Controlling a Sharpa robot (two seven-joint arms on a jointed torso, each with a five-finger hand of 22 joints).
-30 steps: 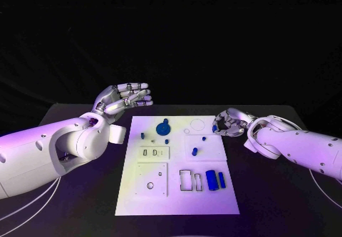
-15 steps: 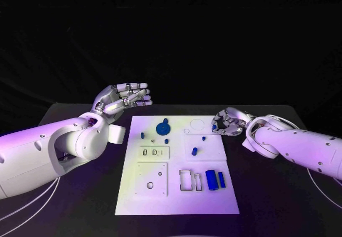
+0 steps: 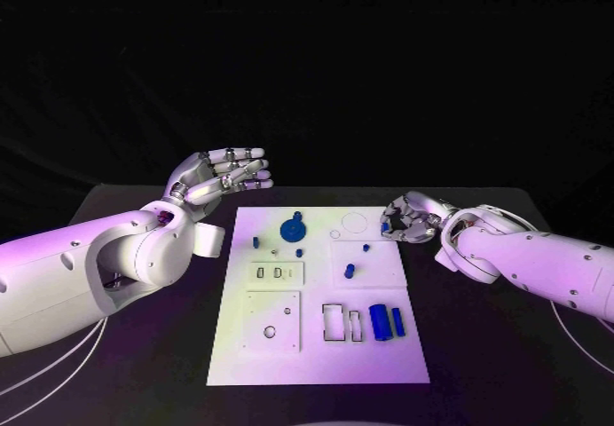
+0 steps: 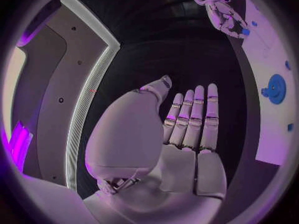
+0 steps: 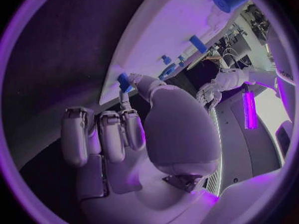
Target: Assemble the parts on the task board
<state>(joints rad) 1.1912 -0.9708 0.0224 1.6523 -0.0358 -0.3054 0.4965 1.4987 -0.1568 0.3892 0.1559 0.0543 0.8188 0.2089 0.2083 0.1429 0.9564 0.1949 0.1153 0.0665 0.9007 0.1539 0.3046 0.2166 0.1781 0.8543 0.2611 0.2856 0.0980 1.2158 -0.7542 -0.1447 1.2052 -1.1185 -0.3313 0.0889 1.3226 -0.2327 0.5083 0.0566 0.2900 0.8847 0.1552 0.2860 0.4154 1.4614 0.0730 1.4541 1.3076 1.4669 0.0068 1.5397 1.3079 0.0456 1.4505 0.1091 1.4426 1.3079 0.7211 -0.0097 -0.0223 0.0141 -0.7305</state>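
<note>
The white task board [image 3: 320,355] lies in the middle of the black table. On it are a blue round disc [image 3: 293,231], several small blue pegs such as one [image 3: 348,272] near the middle, and a blue cylinder [image 3: 379,321] beside a blue bar [image 3: 398,323]. My right hand [image 3: 412,217] hovers at the board's far right edge and pinches a small blue piece [image 3: 385,228], which shows between thumb and finger [image 5: 123,82]. My left hand [image 3: 220,177] is raised beyond the board's far left corner, fingers spread [image 4: 187,129], holding nothing.
The board [image 5: 162,30] has rectangular slots [image 3: 333,324] and a square plate with a round hole [image 3: 270,333] near its front. Black table surface [image 3: 486,355] surrounds the board on all sides.
My right hand has shifted very slightly at the board's far right edge, still pinching the small blue piece. My left hand has stayed raised and spread.
</note>
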